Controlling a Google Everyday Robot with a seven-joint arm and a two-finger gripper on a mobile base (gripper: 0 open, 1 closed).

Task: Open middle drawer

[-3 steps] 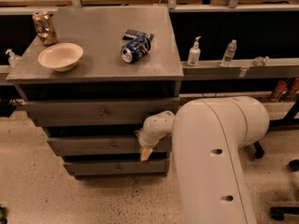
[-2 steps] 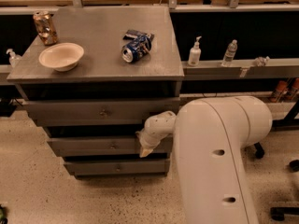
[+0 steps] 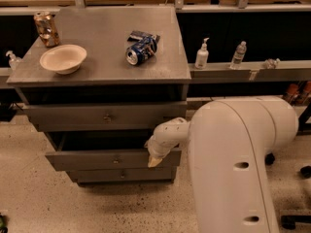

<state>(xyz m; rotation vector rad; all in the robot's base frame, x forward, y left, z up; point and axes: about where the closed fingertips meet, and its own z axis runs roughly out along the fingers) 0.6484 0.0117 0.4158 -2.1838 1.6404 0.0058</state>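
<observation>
The middle drawer [image 3: 97, 160] is the mid-sized grey front of three in the grey metal cabinet, with a small round knob [image 3: 115, 161] at its centre. It stands pulled out a little, and a dark gap shows above its front. My gripper [image 3: 154, 160] is at the right end of this drawer front, at the tip of my white arm [image 3: 233, 159], which fills the lower right of the view. The larger top drawer [image 3: 104, 116] sits above it. The smallest bottom drawer [image 3: 121, 175] sits below it.
On the cabinet top [image 3: 107, 57] are a cream bowl [image 3: 63, 58], a blue can lying on its side [image 3: 141, 48] and an upright can [image 3: 46, 28]. A shelf on the right holds a pump bottle [image 3: 201, 54] and a water bottle [image 3: 238, 55]. The floor is speckled.
The middle drawer front has come out a little further toward the camera, widening the dark gap above it. My gripper has moved slightly with it.
</observation>
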